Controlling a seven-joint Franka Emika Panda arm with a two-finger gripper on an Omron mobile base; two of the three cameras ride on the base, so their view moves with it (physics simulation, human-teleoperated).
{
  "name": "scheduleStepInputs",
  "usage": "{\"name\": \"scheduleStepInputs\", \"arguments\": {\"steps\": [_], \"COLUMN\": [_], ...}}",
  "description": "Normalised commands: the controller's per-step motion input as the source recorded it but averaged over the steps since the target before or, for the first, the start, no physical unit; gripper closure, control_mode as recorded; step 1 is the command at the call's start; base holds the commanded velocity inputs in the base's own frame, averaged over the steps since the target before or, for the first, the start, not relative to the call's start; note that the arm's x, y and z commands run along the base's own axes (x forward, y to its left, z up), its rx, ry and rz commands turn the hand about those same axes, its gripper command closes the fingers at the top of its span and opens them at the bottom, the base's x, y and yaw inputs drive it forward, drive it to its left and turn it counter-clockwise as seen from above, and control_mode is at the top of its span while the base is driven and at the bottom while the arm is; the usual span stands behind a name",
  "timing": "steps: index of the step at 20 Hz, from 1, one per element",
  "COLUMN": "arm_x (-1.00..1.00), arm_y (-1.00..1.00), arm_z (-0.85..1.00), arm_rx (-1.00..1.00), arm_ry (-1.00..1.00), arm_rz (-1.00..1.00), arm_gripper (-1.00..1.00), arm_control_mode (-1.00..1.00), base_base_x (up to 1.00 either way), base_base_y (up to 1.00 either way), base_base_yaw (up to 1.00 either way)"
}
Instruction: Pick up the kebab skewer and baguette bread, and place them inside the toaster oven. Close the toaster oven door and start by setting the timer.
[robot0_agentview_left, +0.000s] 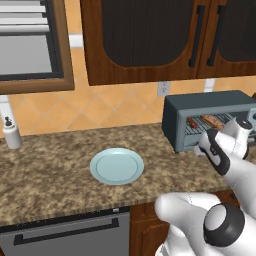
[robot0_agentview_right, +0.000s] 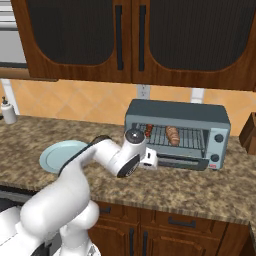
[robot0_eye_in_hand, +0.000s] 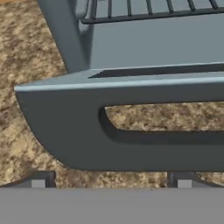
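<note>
The toaster oven (robot0_agentview_right: 176, 111) stands on the counter with its door (robot0_agentview_right: 182, 162) folded down flat. On the wire rack (robot0_eye_in_hand: 148, 11) inside lie the dark chunky kebab skewer (robot0_agentview_right: 149, 131) to the left and the tan baguette bread (robot0_agentview_right: 172, 135) to the right; both also appear from the left base as skewer (robot0_agentview_left: 192, 123) and baguette (robot0_agentview_left: 212, 120). My gripper (robot0_agentview_right: 152, 161) is at the lowered door's left end. In the hand view the door's dark bar handle (robot0_eye_in_hand: 131, 148) lies just beyond my open gripper (robot0_eye_in_hand: 111, 180), whose fingertips (robot0_eye_in_hand: 41, 180) are spread wide with nothing between them.
A pale blue plate (robot0_agentview_left: 116, 165) sits on the granite counter left of the oven. A white bottle (robot0_agentview_left: 11, 132) stands at the far left by the wall. The oven's knobs (robot0_agentview_right: 218, 137) are on its right panel. Dark wood cabinets (robot0_agentview_right: 130, 40) hang above.
</note>
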Motion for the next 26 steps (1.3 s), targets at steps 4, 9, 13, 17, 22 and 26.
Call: {"name": "scheduleStepInputs", "arguments": {"steps": [4, 9, 13, 17, 22, 26], "arm_x": [0.61, 0.65, 0.4, 0.08, 0.18, 0.38], "arm_y": [0.12, 0.15, 0.03, 0.0, 0.0, 0.0], "arm_z": [0.22, 0.07, 0.05, 0.0, -0.05, -0.02], "arm_rx": [0.0, 0.0, 0.0, 0.0, 0.0, -0.01], "arm_ry": [0.0, 0.0, 0.0, 0.0, 0.05, 0.09], "arm_rz": [-0.02, -0.02, 0.0, 0.0, 0.0, 0.0], "arm_gripper": [-1.0, -1.0, -1.0, -1.0, -1.0, -1.0], "arm_control_mode": [-1.0, -1.0, -1.0, -1.0, -1.0, -1.0], "base_base_x": [0.0, 0.0, 0.0, 0.0, 0.0, 0.0], "base_base_y": [0.0, 0.0, 0.0, 0.0, 0.0, 0.0], "base_base_yaw": [0.0, 0.0, 0.0, 0.0, 0.0, 0.0]}}
